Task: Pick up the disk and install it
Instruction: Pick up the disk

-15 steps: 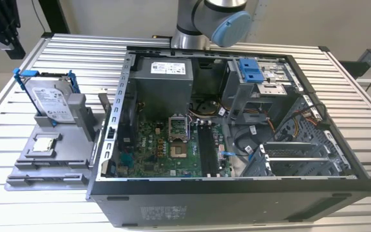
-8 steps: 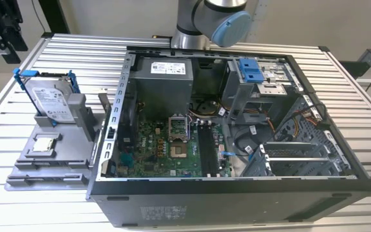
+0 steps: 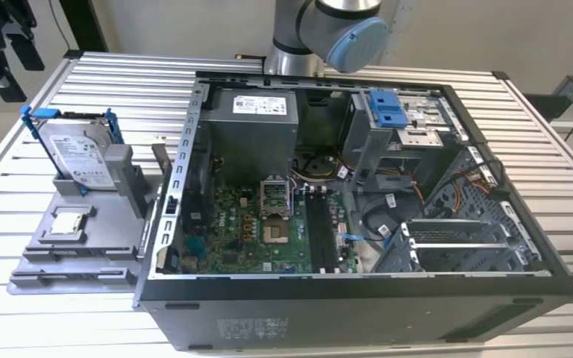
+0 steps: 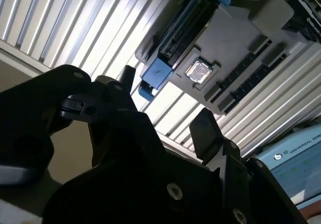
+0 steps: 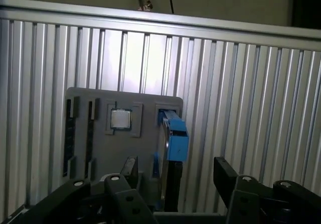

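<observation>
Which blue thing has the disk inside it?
The blue carrier on the grey holder, outside the computer case, frames the disk. The blue latch inside the case is bare.

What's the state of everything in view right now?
disk: standing on edge in the grey holder, not gripped
gripper: jaws open, empty
processor chip: lying flat in a holder recess
computer case: side open, interior exposed
</observation>
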Available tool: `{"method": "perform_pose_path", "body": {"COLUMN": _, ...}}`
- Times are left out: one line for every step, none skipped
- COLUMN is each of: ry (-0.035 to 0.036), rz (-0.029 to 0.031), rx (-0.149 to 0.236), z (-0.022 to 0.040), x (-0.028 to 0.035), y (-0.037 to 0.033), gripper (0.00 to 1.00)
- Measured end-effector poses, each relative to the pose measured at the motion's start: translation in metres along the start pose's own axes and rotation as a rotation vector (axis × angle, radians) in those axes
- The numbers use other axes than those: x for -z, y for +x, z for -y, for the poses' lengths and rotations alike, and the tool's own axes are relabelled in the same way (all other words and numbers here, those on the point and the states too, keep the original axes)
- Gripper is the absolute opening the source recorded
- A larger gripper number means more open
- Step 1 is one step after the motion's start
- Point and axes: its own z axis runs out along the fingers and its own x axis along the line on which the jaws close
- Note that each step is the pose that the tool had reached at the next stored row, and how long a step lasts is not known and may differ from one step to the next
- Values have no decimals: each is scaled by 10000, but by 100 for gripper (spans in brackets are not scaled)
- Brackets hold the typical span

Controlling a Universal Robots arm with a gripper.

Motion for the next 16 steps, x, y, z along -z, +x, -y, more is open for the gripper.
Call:
{"method": "perform_pose_path", "body": {"ry": 0, "rz": 0, "rx": 0, "z": 0, "x": 0, "y": 0, "gripper": 100}}
{"method": "perform_pose_path", "body": {"ry": 1, "rz": 0, "rx": 0, "z": 0, "x": -4, "y": 1, "gripper": 100}}
{"method": "perform_pose_path", "body": {"ry": 0, "rz": 0, "rx": -1, "z": 0, "x": -20, "y": 1, "gripper": 100}}
{"method": "perform_pose_path", "body": {"ry": -2, "rz": 0, "rx": -4, "z": 1, "x": -37, "y": 1, "gripper": 100}}
{"method": "perform_pose_path", "body": {"ry": -2, "rz": 1, "rx": -10, "z": 1, "x": -55, "y": 1, "gripper": 100}}
{"method": "perform_pose_path", "body": {"ry": -2, "rz": 1, "rx": -18, "z": 3, "x": -74, "y": 2, "gripper": 100}}
{"method": "perform_pose_path", "body": {"ry": -2, "rz": 1, "rx": -28, "z": 4, "x": -92, "y": 2, "gripper": 100}}
{"method": "perform_pose_path", "body": {"ry": -3, "rz": 1, "rx": -36, "z": 4, "x": -109, "y": 2, "gripper": 100}}
{"method": "perform_pose_path", "body": {"ry": -3, "rz": 0, "rx": -44, "z": 4, "x": -128, "y": 2, "gripper": 100}}
{"method": "perform_pose_path", "body": {"ry": -2, "rz": 1, "rx": -51, "z": 5, "x": -146, "y": 2, "gripper": 100}}
{"method": "perform_pose_path", "body": {"ry": -3, "rz": 1, "rx": -58, "z": 5, "x": -164, "y": 2, "gripper": 100}}
{"method": "perform_pose_path", "body": {"ry": -2, "rz": 1, "rx": -65, "z": 5, "x": -182, "y": 1, "gripper": 100}}
{"method": "perform_pose_path", "body": {"ry": -2, "rz": 1, "rx": -73, "z": 5, "x": -200, "y": 1, "gripper": 100}}
{"method": "perform_pose_path", "body": {"ry": -1, "rz": 1, "rx": -78, "z": 5, "x": -219, "y": 1, "gripper": 100}}
{"method": "perform_pose_path", "body": {"ry": -1, "rz": 1, "rx": -84, "z": 5, "x": -237, "y": 1, "gripper": 100}}
{"method": "perform_pose_path", "body": {"ry": -2, "rz": 1, "rx": -90, "z": 5, "x": -255, "y": 1, "gripper": 100}}
